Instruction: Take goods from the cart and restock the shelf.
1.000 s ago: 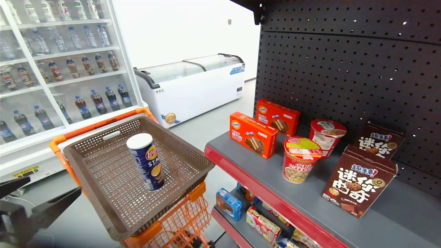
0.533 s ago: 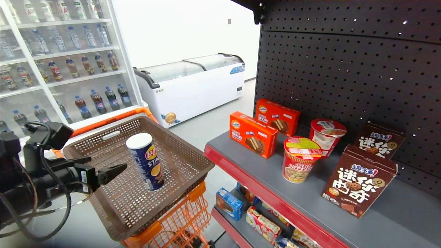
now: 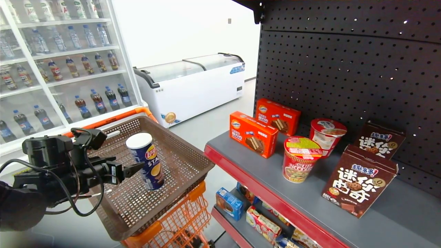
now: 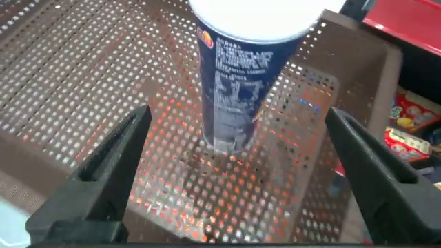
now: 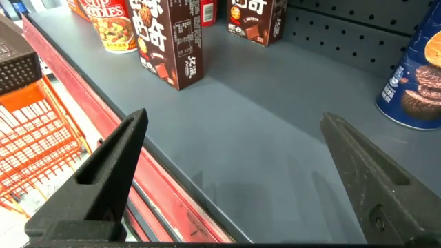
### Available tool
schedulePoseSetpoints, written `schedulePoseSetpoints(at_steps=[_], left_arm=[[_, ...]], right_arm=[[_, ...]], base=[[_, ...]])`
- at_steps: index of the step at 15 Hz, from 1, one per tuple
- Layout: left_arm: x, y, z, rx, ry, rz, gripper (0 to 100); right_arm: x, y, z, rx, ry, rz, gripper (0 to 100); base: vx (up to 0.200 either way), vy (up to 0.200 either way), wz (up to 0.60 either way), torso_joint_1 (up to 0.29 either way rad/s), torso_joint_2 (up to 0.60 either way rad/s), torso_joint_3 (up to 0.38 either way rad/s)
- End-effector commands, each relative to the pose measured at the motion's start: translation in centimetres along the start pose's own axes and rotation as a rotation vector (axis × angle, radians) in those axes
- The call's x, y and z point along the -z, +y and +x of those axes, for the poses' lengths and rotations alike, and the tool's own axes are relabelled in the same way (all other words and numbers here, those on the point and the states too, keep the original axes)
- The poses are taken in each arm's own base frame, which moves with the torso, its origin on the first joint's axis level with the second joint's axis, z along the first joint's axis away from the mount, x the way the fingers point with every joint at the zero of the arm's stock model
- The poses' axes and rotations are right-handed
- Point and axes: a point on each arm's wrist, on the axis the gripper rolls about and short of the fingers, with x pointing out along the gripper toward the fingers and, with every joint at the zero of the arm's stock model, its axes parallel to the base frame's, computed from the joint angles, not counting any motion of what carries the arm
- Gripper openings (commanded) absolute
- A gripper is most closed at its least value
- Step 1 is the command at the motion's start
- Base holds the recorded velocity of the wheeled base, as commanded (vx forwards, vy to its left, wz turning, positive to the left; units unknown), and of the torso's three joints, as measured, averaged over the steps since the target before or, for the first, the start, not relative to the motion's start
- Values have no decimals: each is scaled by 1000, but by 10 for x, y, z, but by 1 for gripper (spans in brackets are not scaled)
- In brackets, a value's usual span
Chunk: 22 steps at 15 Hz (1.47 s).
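Note:
A blue chips can (image 3: 146,161) with a white lid stands upright in the brown basket (image 3: 113,196) on the orange cart (image 3: 179,220). My left gripper (image 3: 133,168) is open and level with the can's middle, just to its left. In the left wrist view, the can (image 4: 238,83) stands between and slightly beyond the spread fingers of the left gripper (image 4: 239,118), untouched. My right gripper (image 5: 234,124) is open with nothing in it, over a bare stretch of the grey shelf (image 5: 262,145).
The shelf (image 3: 241,151) carries orange boxes (image 3: 253,134), two noodle cups (image 3: 300,159) and brown cookie boxes (image 3: 358,179). A blue cookie pack (image 5: 417,83) stands near the right gripper. Behind the cart are a drinks fridge (image 3: 58,69) and a chest freezer (image 3: 193,86).
My left arm has reached in from the lower left corner and across the basket toward the can, its gripper staying open. The can and the shelf goods have not moved.

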Motion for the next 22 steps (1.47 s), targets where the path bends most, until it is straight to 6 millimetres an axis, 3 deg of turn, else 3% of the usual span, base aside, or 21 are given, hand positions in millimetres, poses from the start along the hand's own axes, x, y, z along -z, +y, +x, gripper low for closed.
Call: schedulePoseSetpoints(at_steps=[1, 7, 16, 17, 19, 22], left_arm=[[9, 2, 23, 18, 24, -1, 100], [16, -10, 55, 75, 53, 45, 100], [19, -2, 90, 50, 46, 133, 100], [17, -3, 94, 54, 32, 138, 0], [10, -8, 102, 45, 13, 138, 0], [10, -9, 98, 20, 24, 133, 0]], right_arm=[[0, 0, 0, 0, 0, 0, 100], [0, 0, 0, 0, 0, 0, 100], [0, 0, 0, 0, 2, 0, 100], [0, 0, 0, 0, 0, 0, 100], [0, 0, 0, 0, 0, 0, 100], [0, 0, 0, 0, 2, 0, 100]], base=[[0, 0, 0, 0, 0, 0], [0, 0, 0, 0, 0, 0], [0, 0, 0, 0, 0, 0], [0, 0, 0, 0, 0, 0], [0, 0, 0, 0, 0, 0], [0, 0, 0, 0, 0, 0]])
